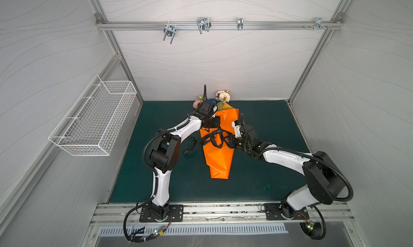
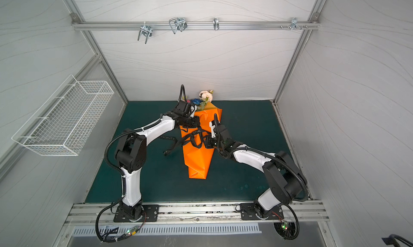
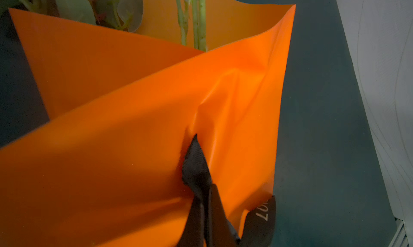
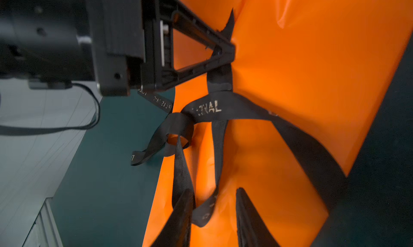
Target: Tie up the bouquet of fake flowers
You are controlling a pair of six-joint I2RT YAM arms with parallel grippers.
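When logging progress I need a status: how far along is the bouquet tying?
Done: the bouquet of fake flowers sits inside the orange paper, with the black ribbon looped loosely across it. In hand: the left gripper is shut on a ribbon strand; the right gripper is open beside another. Left: the loops look slack, so the knot likely needs pulling tight.

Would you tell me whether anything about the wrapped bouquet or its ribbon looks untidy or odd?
The black ribbon lies in a slack tangle across the orange wrap, one end trailing onto the green mat. The wrap is dented where the shut left gripper pinches the ribbon.
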